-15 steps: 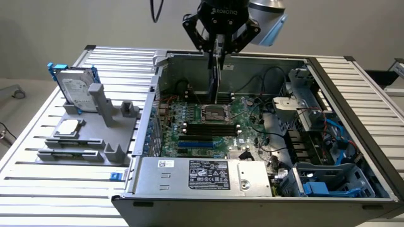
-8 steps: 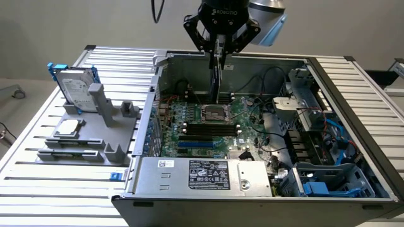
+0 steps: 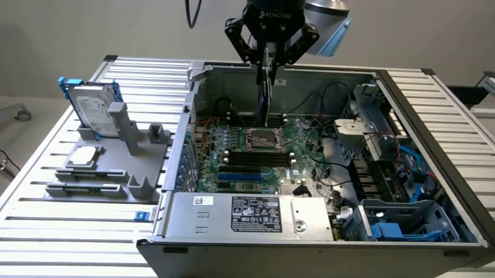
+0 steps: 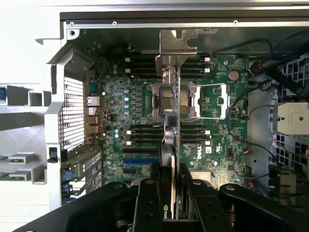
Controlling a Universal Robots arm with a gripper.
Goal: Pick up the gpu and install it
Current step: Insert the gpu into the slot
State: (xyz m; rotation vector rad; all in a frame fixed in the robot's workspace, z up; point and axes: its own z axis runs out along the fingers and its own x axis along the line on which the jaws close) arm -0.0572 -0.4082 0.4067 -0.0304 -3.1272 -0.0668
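Gpu (image 3: pixel 266 95) was already picked up: clamped edge-on btwn gripper (image 3: pixel 270 55) fingers and held upright over the motherboard (image 3: pixel 309 156) inside the open case (image 3: pixel 325 78). It wasn't seen seated in a slot, so install was judged still left.

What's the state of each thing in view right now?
pincer: shut on gpu
gpu: held edge-on, over the board, not installed
case: open, side panel off
hard drive: standing on edge in the stand
chip: lying flat on the stand
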